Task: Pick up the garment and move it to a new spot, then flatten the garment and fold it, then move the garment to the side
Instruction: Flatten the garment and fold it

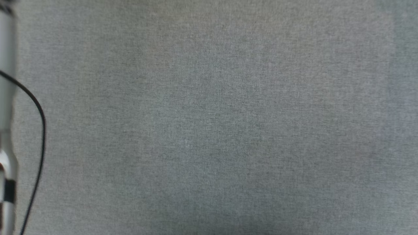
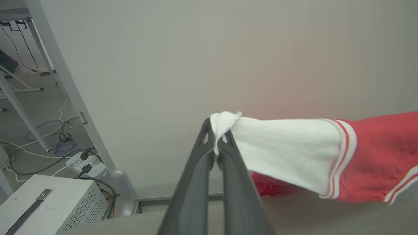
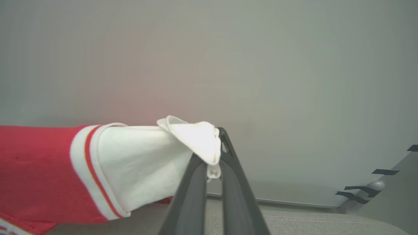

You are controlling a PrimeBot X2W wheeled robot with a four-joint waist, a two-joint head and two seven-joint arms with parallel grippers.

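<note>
2 garment (image 2: 375,156) sleeves clamped in left tool (image 2: 216,138), right tool (image 3: 215,150), grey surface (image 1: 209,117), pale wall (image 3: 261,65)

Head looks down; both wrists face wall (image 2: 228,49), sharing garment (image 2: 369,156)

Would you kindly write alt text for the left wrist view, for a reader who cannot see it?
The left gripper, jaws shut, pinches the white sleeve of a red jersey stretched before a pale wall. Lower left: cables, a power strip and a white box.
</note>
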